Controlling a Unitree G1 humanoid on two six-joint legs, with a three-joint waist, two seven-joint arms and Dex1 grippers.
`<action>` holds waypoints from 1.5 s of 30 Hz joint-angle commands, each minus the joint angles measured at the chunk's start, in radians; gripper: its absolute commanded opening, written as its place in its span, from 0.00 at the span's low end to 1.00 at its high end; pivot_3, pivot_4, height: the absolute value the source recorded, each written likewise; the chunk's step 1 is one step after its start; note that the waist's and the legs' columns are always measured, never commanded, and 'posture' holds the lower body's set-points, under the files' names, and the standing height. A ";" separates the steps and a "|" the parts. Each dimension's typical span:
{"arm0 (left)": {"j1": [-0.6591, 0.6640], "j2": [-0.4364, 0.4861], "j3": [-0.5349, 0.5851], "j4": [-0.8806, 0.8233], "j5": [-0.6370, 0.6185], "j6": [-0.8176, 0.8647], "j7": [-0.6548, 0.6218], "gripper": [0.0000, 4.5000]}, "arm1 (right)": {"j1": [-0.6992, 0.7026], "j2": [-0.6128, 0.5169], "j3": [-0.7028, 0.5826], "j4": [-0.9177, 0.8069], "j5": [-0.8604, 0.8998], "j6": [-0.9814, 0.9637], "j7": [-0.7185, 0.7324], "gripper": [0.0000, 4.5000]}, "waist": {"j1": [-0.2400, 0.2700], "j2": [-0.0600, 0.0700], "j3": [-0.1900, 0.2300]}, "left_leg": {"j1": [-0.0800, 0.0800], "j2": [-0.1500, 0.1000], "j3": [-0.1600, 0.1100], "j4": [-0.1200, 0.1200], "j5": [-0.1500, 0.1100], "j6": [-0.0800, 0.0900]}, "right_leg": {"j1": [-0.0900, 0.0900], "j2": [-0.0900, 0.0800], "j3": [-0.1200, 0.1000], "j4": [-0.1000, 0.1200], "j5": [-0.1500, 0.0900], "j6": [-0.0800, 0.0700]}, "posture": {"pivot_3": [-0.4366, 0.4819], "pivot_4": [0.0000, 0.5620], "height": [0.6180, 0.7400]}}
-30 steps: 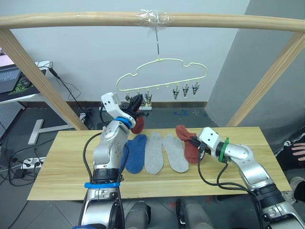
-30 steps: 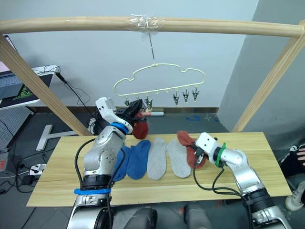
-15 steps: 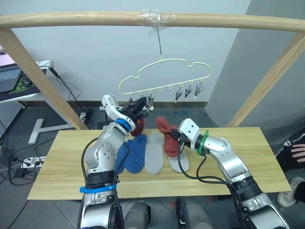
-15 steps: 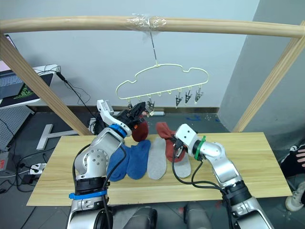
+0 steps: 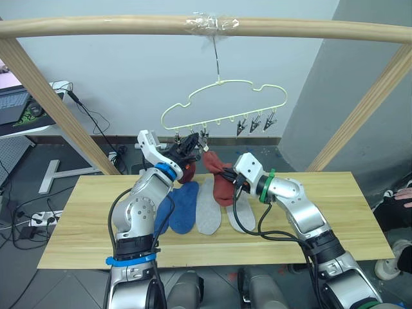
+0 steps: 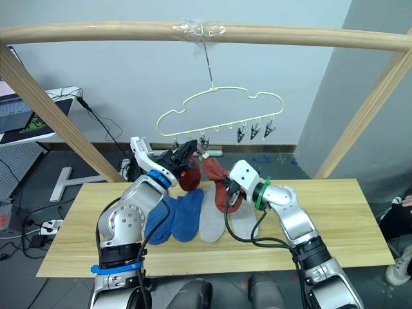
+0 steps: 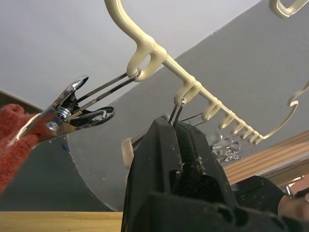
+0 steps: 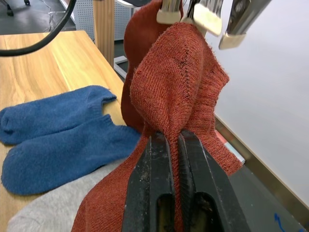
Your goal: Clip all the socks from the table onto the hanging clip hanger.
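The pale clip hanger (image 5: 222,96) hangs by its hook from the wooden pole. My left gripper (image 5: 188,143) is raised at the hanger's left clips and shut on one metal clip (image 7: 176,107). The neighbouring clip (image 7: 77,108) pinches a rust red sock (image 5: 187,171) that hangs behind my left arm. My right gripper (image 5: 234,183) is shut on the other rust red sock (image 5: 221,180), held up just beside the left gripper; its cuff (image 8: 178,63) sits right under the clips. Two blue socks (image 5: 183,206) and two grey socks (image 5: 207,207) lie on the table (image 5: 77,225).
A thick wooden pole frame (image 5: 129,26) spans overhead, with slanted posts at left (image 5: 51,103) and right (image 5: 360,109). Three bare clips (image 5: 255,123) hang on the hanger's right side. A laptop (image 5: 13,106) sits far left; a person's hand (image 5: 404,190) shows at the right edge.
My right gripper lifted the red sock off the table's right part and carried it left and up to the left clips. The left gripper stayed at the clips.
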 commanded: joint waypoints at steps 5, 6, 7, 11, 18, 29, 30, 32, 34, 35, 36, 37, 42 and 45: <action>0.012 0.004 -0.014 -0.029 -0.021 0.012 -0.010 0.00 | -0.036 0.019 -0.004 -0.026 0.016 -0.001 -0.003 0.00 | 0.001 0.000 0.000 | 0.000 0.000 0.000 0.000 0.000 0.000 | 0.000 0.000 0.000 0.000 0.000 0.000 | 0.52 0.35 1.00; 0.012 0.005 -0.014 -0.028 -0.020 0.011 -0.010 0.00 | -0.037 0.020 -0.003 -0.028 0.015 0.000 -0.003 0.00 | 0.001 0.000 0.000 | 0.000 0.000 0.000 0.000 0.000 0.000 | 0.000 0.000 0.000 0.000 0.000 0.000 | 0.52 0.35 1.00; 0.012 0.006 -0.015 -0.027 -0.019 0.009 -0.009 0.00 | -0.037 0.021 -0.001 -0.030 0.015 0.001 -0.002 0.00 | 0.000 0.000 0.000 | 0.000 0.000 0.000 0.000 0.000 0.000 | 0.000 0.000 0.000 0.000 0.000 0.000 | 0.51 0.35 1.00; 0.013 0.008 -0.012 -0.030 -0.027 0.005 -0.011 0.00 | -0.040 0.029 0.002 -0.038 0.017 0.009 -0.002 0.00 | 0.000 0.000 0.000 | 0.000 0.000 0.000 0.000 0.000 0.000 | 0.000 0.000 0.000 0.000 0.000 0.000 | 0.51 0.35 1.00; 0.020 0.011 0.001 -0.039 -0.049 0.007 -0.012 0.38 | -0.043 0.034 0.000 -0.041 0.019 0.017 0.003 0.00 | 0.001 0.000 0.000 | -0.001 0.000 -0.001 0.000 0.000 0.000 | 0.000 0.000 0.000 -0.001 0.000 0.000 | 0.51 0.35 1.00; 0.073 0.090 0.022 -0.117 -0.096 0.066 -0.031 0.88 | -0.027 0.060 -0.003 -0.039 0.042 0.043 0.002 0.00 | -0.004 0.001 0.001 | -0.001 0.000 -0.001 -0.001 0.000 0.000 | -0.001 0.000 0.001 -0.001 0.000 0.000 | 0.52 0.37 1.00; 0.077 0.106 0.031 -0.121 -0.105 0.073 -0.033 0.88 | -0.027 0.068 -0.005 -0.041 0.052 0.051 0.004 0.00 | -0.003 0.001 0.001 | -0.001 0.001 -0.001 -0.002 0.000 0.000 | -0.001 0.000 0.001 0.000 0.000 0.000 | 0.52 0.37 1.00; 0.079 0.131 0.041 -0.125 -0.120 0.082 -0.039 0.88 | -0.030 0.086 -0.012 -0.052 0.083 0.079 0.010 0.00 | 0.000 0.001 0.001 | -0.002 0.000 -0.002 -0.002 0.000 0.000 | -0.001 0.000 0.000 0.000 0.000 0.000 | 0.52 0.37 1.00; 0.082 0.154 0.036 -0.133 -0.123 0.093 -0.053 0.88 | -0.036 0.110 -0.024 -0.067 0.123 0.123 0.007 0.00 | 0.000 0.001 0.001 | -0.002 0.000 -0.002 -0.001 -0.001 0.002 | -0.001 0.000 0.000 -0.001 0.000 0.000 | 0.52 0.37 1.00; 0.084 0.162 0.032 -0.136 -0.125 0.097 -0.057 0.88 | -0.037 0.116 -0.027 -0.072 0.136 0.138 0.006 0.00 | 0.001 0.001 0.001 | -0.002 0.000 -0.002 -0.001 -0.001 0.002 | -0.001 0.000 0.000 -0.001 0.000 0.000 | 0.52 0.37 1.00; 0.085 0.167 0.030 -0.138 -0.127 0.099 -0.060 0.88 | -0.039 0.120 -0.029 -0.076 0.144 0.149 0.005 0.00 | 0.001 0.001 0.001 | -0.002 0.000 -0.002 -0.001 -0.001 0.002 | -0.001 0.000 0.000 -0.001 0.000 0.000 | 0.52 0.37 1.00; 0.086 0.170 0.027 -0.141 -0.128 0.100 -0.061 0.88 | -0.039 0.122 -0.029 -0.081 0.155 0.161 0.008 0.00 | 0.001 0.002 0.001 | -0.002 0.000 -0.002 -0.001 -0.001 0.002 | -0.001 0.000 0.000 -0.001 0.000 0.000 | 0.52 0.37 1.00; 0.111 0.178 0.000 -0.168 -0.106 0.092 -0.068 0.89 | -0.032 0.119 -0.031 -0.109 0.205 0.232 0.020 0.40 | 0.003 0.002 0.001 | -0.002 0.000 -0.003 -0.001 -0.001 0.002 | -0.001 0.000 0.000 -0.001 0.000 0.000 | 0.53 0.37 1.00; 0.132 0.194 -0.035 -0.180 -0.070 0.077 -0.087 0.89 | -0.029 0.104 -0.029 -0.111 0.209 0.240 0.019 0.63 | 0.004 0.002 0.002 | -0.002 0.000 -0.003 -0.002 -0.001 0.002 | -0.001 0.000 0.000 -0.001 0.000 0.000 | 0.53 0.37 1.00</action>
